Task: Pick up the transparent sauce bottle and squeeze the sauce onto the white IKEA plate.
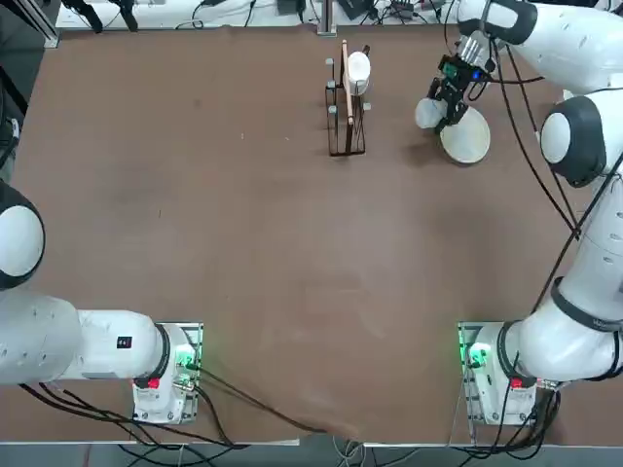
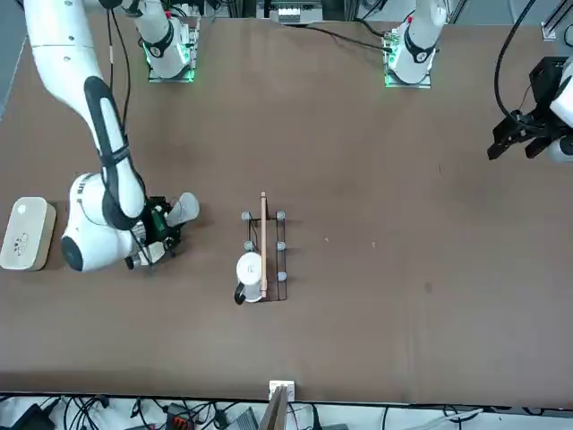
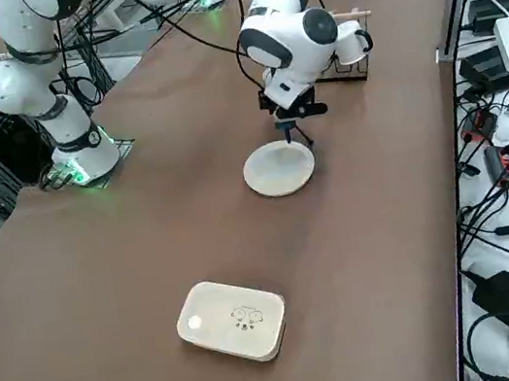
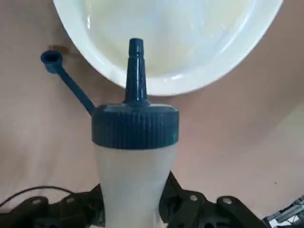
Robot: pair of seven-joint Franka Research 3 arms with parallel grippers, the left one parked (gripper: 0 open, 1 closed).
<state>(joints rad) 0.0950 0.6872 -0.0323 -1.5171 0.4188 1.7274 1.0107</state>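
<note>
Right end effector (image 4: 135,209) clamped on the transparent sauce bottle (image 4: 134,156), fingers closed narrow against its translucent whitish body from both sides; in the wrist view, black fingers (image 4: 183,202) pressed to the lower part of the bottle, with the blue ribbed cap and tapered blue nozzle pointing out toward the white IKEA plate (image 4: 213,61); nozzle tip seen against the plate's near rim; small blue tethered cap hanging off to one side on a thin blue strap, open, over the bare brown desk (image 4: 38,133).

From overhead, right end effector (image 1: 446,99) at the far right part of the desk (image 1: 243,243), tilted, carrying the bottle (image 1: 429,113) just beside the plate (image 1: 467,138); bottle body overlapping the plate's left edge in that view; whether the nozzle touches the plate not clear.

From the right side, end effector (image 3: 290,123) hanging just beyond the plate's (image 3: 278,168) far edge, blue nozzle aimed downward near the rim; bottle body mostly hidden behind the wrist there.

From the front, bottle (image 2: 182,210) held slanted, whitish base sticking out toward the desk's middle; plate hidden behind the arm.

Plate round, plain, white with shallow raised rim, flat on the desk; interior pale and glossy, no distinct sauce discernible.

Elsewhere: black wire rack (image 1: 346,112) holding a white cup near the far middle; white rounded-rectangular container (image 3: 233,321) well apart from the plate.
</note>
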